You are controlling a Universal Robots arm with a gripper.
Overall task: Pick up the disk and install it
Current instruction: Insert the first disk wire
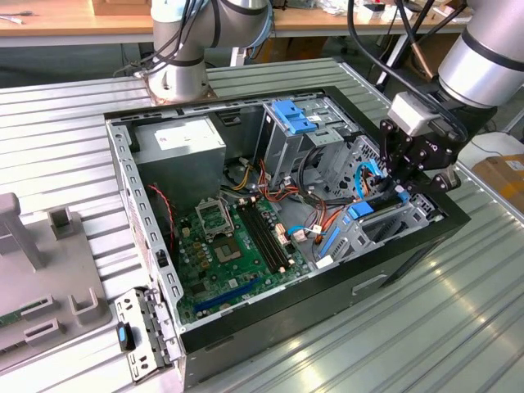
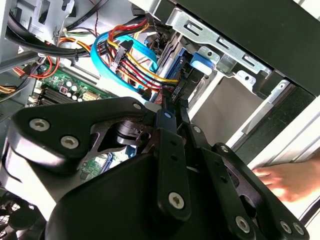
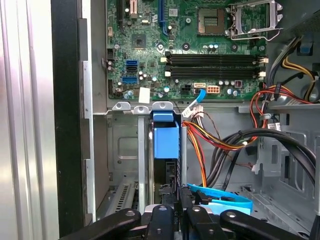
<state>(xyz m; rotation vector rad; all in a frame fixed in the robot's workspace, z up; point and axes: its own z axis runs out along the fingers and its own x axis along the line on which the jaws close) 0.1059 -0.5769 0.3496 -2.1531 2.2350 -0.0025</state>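
The gripper (image 1: 419, 178) is seen low over the open computer case (image 1: 246, 323), its fingers (image 3: 167, 202) drawn together on the rear edge of the disk (image 3: 165, 140), which stands on edge just ahead of them, part-way into its bay by the motherboard (image 3: 200, 50). The push is best kept straight along the bay rails, without tilt, so the blue carrier is not jammed. The cable bundle (image 2: 125, 55) just beside the fingers is to be kept clear.

You are looking at a robotics lab or workshop: an opened computer case (image 1: 286, 246) lies on a ribbed metal tabletop (image 1: 65, 123), its green motherboard (image 1: 237, 246) and coloured cables (image 2: 125, 55) exposed. Behind it stand a robot arm's base (image 1: 182, 74) and wooden workbenches (image 1: 74, 20).
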